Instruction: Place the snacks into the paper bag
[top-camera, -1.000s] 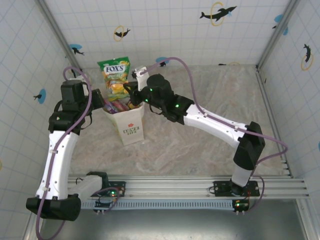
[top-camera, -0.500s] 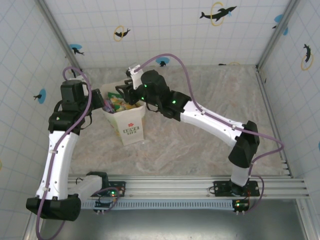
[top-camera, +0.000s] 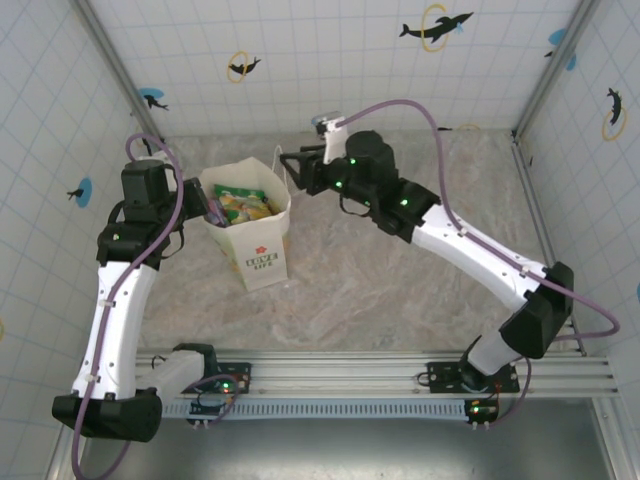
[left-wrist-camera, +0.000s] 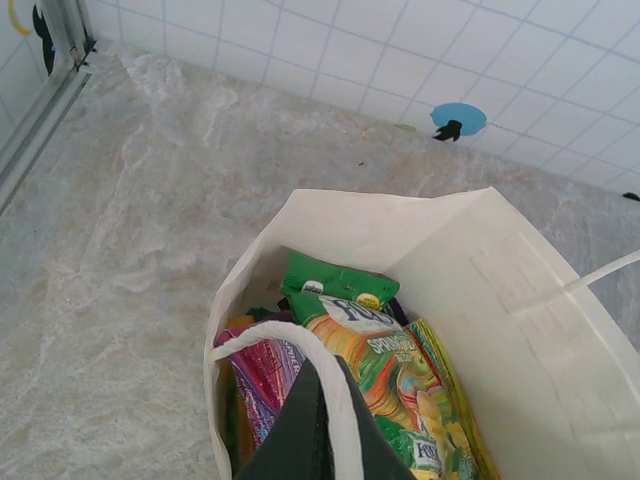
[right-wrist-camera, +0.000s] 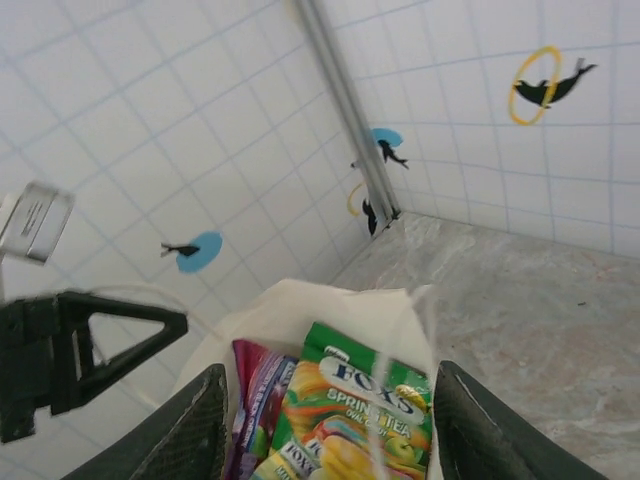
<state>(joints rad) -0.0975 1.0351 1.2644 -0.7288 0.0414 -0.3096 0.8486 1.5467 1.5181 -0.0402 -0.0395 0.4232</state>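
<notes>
— Looking for the snacks.
— Found inside the paper bag, stood on end between its walls. Green-yellow packet uppermost, with a magenta packet squeezed in at the bag's left-gripper side.
— Checking on the left gripper next.
— Pinched together at the bag's rim, gripping the paper there, right under the white cord handle that loops over it.
— And wondering about the right gripper.
— Hanging just above and beside the bag's mouth, on the side opposite the left gripper, with fingers spread wide. Gripping nothing, and looking down onto the packets.
— Asking about the bag's own pose, too.
— Standing upright on the marbled table, with mouth gaping and the red emblem turned toward the arm bases.
</notes>
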